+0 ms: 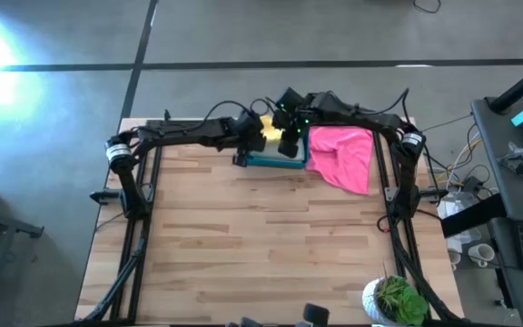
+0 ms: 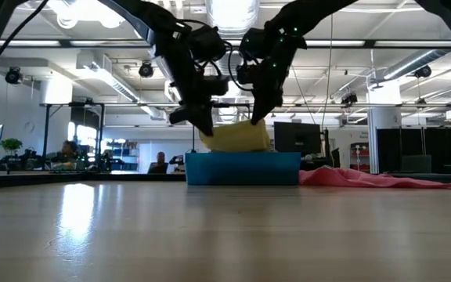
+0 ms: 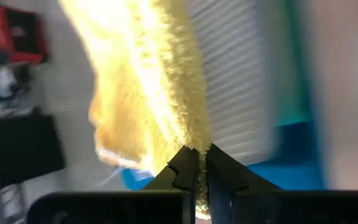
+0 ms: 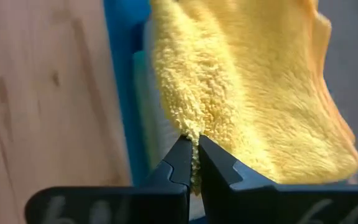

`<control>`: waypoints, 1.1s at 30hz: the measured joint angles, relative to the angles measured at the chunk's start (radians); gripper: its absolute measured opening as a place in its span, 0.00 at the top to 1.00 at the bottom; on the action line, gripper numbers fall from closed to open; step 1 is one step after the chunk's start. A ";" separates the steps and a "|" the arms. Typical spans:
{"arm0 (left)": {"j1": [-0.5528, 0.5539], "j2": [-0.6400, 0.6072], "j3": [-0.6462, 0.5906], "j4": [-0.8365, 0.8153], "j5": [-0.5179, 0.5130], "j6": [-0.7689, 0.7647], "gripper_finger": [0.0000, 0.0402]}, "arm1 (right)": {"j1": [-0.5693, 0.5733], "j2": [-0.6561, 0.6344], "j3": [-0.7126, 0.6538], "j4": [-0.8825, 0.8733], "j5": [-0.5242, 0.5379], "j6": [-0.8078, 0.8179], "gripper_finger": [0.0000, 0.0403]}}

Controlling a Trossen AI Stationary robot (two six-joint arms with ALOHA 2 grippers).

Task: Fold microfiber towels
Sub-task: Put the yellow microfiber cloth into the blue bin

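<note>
Left gripper (image 3: pixel 202 155) and right gripper (image 4: pixel 194 149) are each pinching the yellow towel (image 2: pixel 236 136) above the blue bin (image 2: pixel 243 168). Pink towel (image 1: pixel 345 155) is lying just beside the bin, apparently touching it.

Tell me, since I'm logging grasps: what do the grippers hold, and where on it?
Both hold the yellow towel above the blue bin: left gripper and right gripper each pinch its edge.

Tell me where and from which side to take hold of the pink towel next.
Grip the pink towel at its corner nearest the table's middle, coming straight down from above. It lies spread and crumpled on the table beside the blue bin, and that corner overhangs bare wood, probably clear of the bin. Both end effectors are busy pinching the yellow towel.
</note>
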 joint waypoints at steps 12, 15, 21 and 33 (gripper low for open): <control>-0.029 0.002 -0.012 -0.072 0.100 -0.009 1.00 | 0.003 0.039 -0.045 -0.009 -0.007 0.037 0.98; -0.030 0.002 -0.013 -0.074 0.101 -0.009 1.00 | 0.005 0.039 -0.045 -0.012 -0.006 0.046 0.98; -0.034 0.002 -0.015 -0.079 0.108 -0.016 0.96 | 0.005 0.039 -0.045 -0.020 -0.003 0.053 0.96; -0.050 0.003 -0.015 -0.163 0.097 -0.125 0.71 | 0.014 0.031 -0.046 -0.037 0.004 0.083 0.66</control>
